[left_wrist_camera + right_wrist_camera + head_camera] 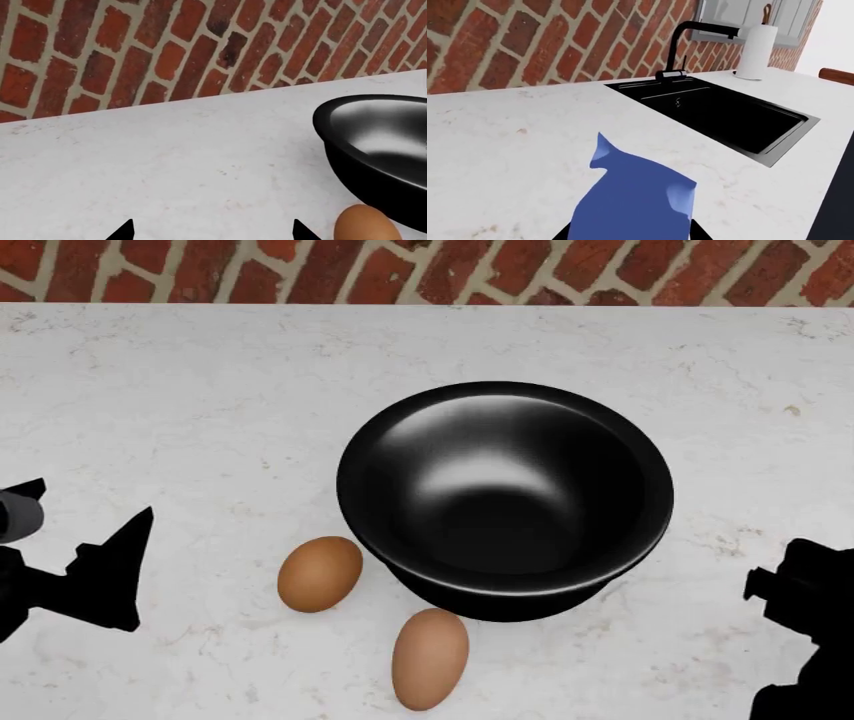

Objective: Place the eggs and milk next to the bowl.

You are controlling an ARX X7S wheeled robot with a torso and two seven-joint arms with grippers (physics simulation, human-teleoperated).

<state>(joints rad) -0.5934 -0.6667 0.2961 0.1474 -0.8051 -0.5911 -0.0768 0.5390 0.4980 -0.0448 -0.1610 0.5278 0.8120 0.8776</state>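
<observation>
The milk (634, 200) sits clamped in our right gripper (630, 227), off to the bowl's (505, 498) right, so we carry it leftward; both eggs (320, 573) lie beside it, left gripper (212, 231) spread wide.

This is a kitchen: a white stone counter (200, 390) runs along a red brick wall (133, 45), and a black sink (720, 112) with a black tap (690, 45) sits in it, near a roll of paper towels (757, 50).
</observation>
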